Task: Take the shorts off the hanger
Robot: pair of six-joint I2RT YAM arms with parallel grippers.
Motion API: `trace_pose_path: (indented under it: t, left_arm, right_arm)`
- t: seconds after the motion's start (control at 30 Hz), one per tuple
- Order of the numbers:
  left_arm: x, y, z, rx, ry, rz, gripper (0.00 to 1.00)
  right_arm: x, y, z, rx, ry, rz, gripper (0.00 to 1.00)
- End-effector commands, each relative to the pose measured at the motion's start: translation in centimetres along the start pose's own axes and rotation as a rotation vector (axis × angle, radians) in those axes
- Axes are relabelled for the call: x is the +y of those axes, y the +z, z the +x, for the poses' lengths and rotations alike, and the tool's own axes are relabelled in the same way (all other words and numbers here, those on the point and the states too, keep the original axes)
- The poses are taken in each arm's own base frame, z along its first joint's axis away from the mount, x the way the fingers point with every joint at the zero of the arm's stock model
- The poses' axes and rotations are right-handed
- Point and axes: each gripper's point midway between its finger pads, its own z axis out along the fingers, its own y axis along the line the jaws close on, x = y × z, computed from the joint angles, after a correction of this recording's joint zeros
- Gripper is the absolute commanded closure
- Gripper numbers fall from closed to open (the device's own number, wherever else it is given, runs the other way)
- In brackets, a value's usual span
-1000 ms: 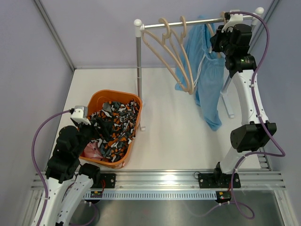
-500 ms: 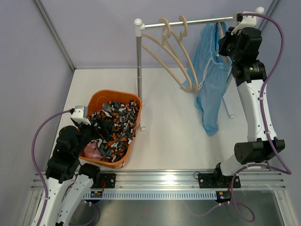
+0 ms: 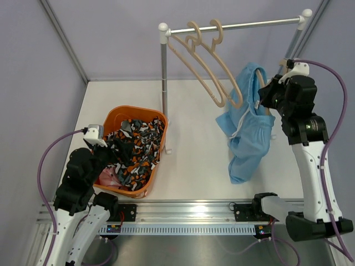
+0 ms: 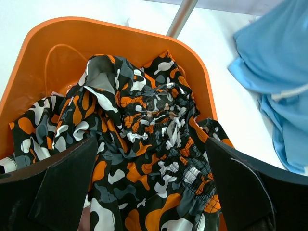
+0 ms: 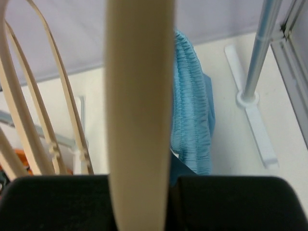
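Note:
The light blue shorts (image 3: pixel 247 136) hang on a beige hanger (image 3: pixel 259 77) that is off the rail, and their lower end bunches on the table. My right gripper (image 3: pixel 267 97) is shut on that hanger (image 5: pixel 139 96), with the blue shorts (image 5: pixel 190 106) just behind it. The black, orange and white shorts (image 3: pixel 136 149) fill the orange basket (image 3: pixel 136 109), and the pink pair (image 3: pixel 109 177) peeks out beneath them. My left gripper (image 4: pixel 154 192) is open and empty just above the black shorts (image 4: pixel 144 144).
Two empty beige hangers (image 3: pixel 205 61) hang on the metal rail (image 3: pixel 238 25) of the rack; they also show in the right wrist view (image 5: pixel 43 120). The rack's left post (image 3: pixel 163 88) stands beside the basket, and its right post and foot (image 5: pixel 257 57) are near my right arm.
My right arm has lifted the hanger with the blue shorts off the rail and brought it down and nearer; the shorts now touch the table. The left arm has not moved.

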Motion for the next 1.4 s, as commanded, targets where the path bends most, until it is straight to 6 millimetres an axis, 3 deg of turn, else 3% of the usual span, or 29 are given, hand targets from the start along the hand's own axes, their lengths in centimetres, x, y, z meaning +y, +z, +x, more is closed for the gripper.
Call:
trace_pose_path:
  t: [0.0, 0.07, 0.17, 0.23, 0.3, 0.4, 0.53, 0.67, 0.73, 0.77, 0.83, 0.87, 0.9, 0.93, 0.97, 1.0, 1.03, 1.17, 1.37]
  left_arm:
    - [-0.6, 0.5, -0.3, -0.005, 0.021, 0.04, 0.01]
    - [-0.8, 0.7, -0.2, 0.004, 0.025, 0.051, 0.01]
    - [-1.3, 1.0, 0.0, 0.027, 0.027, 0.078, 0.01]
    - [-1.6, 1.1, 0.0, 0.03, 0.03, 0.095, 0.01]
    - [-2.3, 1.1, 0.1, 0.034, 0.031, 0.132, 0.01]
    - [-3.3, 1.6, 0.6, 0.069, 0.015, 0.19, 0.01]
    - [-5.0, 2.3, 1.1, 0.122, -0.025, 0.264, 0.01]
    - [-5.9, 2.5, 0.1, 0.112, -0.014, 0.257, 0.01]
    - [-7.3, 2.2, -0.5, 0.11, -0.016, 0.289, 0.01]
    - [-7.5, 2.4, -0.6, 0.111, -0.019, 0.282, 0.01]
    - [-9.2, 2.0, -0.4, 0.128, -0.032, 0.321, 0.01]
    - [-9.0, 2.5, -0.3, 0.127, -0.034, 0.283, 0.01]
    - [-9.5, 2.4, -0.1, 0.137, -0.059, 0.283, 0.01]
    - [-10.4, 2.2, 0.4, 0.144, -0.061, 0.299, 0.01]
    - [-10.2, 2.4, 0.4, 0.131, -0.073, 0.266, 0.01]
    - [-11.3, 2.2, 0.9, 0.144, -0.09, 0.293, 0.01]
    - [-11.8, 2.2, 0.9, 0.143, -0.097, 0.297, 0.01]
    - [-13.4, 2.4, 1.1, 0.129, -0.112, 0.291, 0.01]
    - [-15.3, 3.0, 0.2, 0.096, -0.122, 0.295, 0.01]
  right_arm:
    - [0.6, -5.0, 1.9, 0.026, 0.048, -0.042, 1.0]
    - [1.0, -6.4, 5.4, 0.14, 0.04, -0.083, 1.0]
    - [1.5, -9.7, 8.1, 0.187, 0.035, -0.136, 1.0]
    - [1.9, -10.7, 10.3, 0.238, 0.051, -0.168, 1.0]
    - [3.5, -12.3, 11.4, 0.263, 0.071, -0.266, 1.0]
    - [4.7, -12.9, 13.7, 0.315, 0.076, -0.334, 1.0]
    - [6.0, -12.2, 16.5, 0.383, 0.056, -0.376, 1.0]
    - [9.5, -12.0, 17.5, 0.407, 0.038, -0.451, 1.0]
    - [10.8, -11.6, 17.0, 0.378, 0.016, -0.438, 1.0]
    - [12.9, -12.3, 18.3, 0.422, -0.028, -0.478, 1.0]
    - [14.3, -12.3, 17.2, 0.366, -0.068, -0.435, 1.0]
    - [16.3, -13.0, 18.7, 0.396, -0.123, -0.45, 1.0]
    - [15.8, -12.4, 18.3, 0.352, -0.156, -0.369, 1.0]
    - [16.8, -12.7, 17.2, 0.325, -0.15, -0.368, 1.0]
    - [17.8, -12.3, 18.1, 0.338, -0.183, -0.347, 1.0]
    - [18.2, -12.7, 18.2, 0.323, -0.215, -0.339, 1.0]
    - [18.9, -12.9, 17.3, 0.303, -0.21, -0.336, 1.0]
    - [21.1, -13.3, 17.2, 0.287, -0.231, -0.348, 1.0]
    - [22.5, -13.9, 17.2, 0.28, -0.259, -0.352, 1.0]
